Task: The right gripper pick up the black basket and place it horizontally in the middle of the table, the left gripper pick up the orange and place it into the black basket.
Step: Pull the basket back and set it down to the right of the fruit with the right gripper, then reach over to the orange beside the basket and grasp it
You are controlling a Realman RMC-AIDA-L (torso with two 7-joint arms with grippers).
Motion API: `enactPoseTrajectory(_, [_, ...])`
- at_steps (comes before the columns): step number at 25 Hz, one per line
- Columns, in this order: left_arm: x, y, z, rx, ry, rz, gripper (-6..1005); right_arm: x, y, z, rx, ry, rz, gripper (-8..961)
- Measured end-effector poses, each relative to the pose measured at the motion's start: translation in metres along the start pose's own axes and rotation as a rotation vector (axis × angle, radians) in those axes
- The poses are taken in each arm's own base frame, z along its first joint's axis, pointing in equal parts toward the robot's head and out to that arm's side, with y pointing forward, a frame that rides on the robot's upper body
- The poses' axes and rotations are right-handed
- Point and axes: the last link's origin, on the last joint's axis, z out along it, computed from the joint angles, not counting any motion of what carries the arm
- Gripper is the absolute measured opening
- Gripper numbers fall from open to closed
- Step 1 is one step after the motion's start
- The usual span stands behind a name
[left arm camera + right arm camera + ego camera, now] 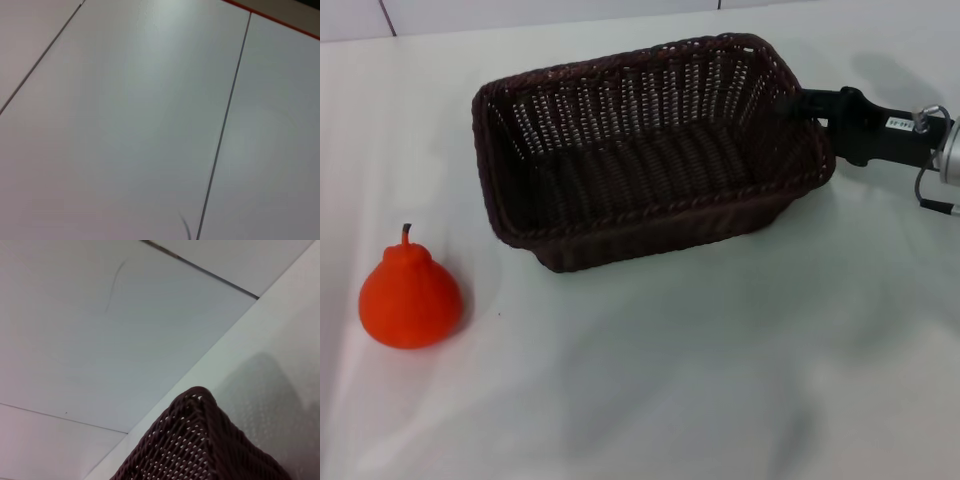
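Note:
The black basket (630,110), a large dark woven wicker one, is empty and lies lengthwise across the middle-back of the white table (720,380), slightly tilted. My right gripper (798,104) reaches in from the right and is opening at the rim of the basket's right short end. A corner of the basket (210,450) shows at the bottom of the right wrist view. The orange (410,298), pear-shaped with a dark stem, stands upright on the table at the front left, apart from the basket. My left gripper is out of view; the left wrist view shows only white panels.
A seam between white panels (225,125) and a red edge strip (280,22) show in the left wrist view. The table's far edge meets a pale wall (520,15) behind the basket.

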Motion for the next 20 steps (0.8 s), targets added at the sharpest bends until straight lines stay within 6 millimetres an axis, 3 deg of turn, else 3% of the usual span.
enactPoseTrajectory(7, [-0.004,-0.002,0.000,0.008,-0.034,-0.002,767,0.007,-0.002,-0.004,0.000,0.002,0.000,659])
enactPoseTrajectory(11, [-0.005,-0.002,-0.010,-0.011,-0.079,-0.041,767,0.023,-0.001,-0.018,-0.010,0.039,-0.006,820])
enactPoseTrajectory(14, [-0.013,0.001,-0.018,-0.055,-0.175,-0.087,767,0.044,-0.002,-0.032,-0.021,0.128,-0.021,854])
enactPoseTrajectory(20, [-0.031,-0.003,-0.039,-0.138,-0.428,-0.114,766,0.066,-0.005,-0.033,-0.068,0.195,-0.062,923])
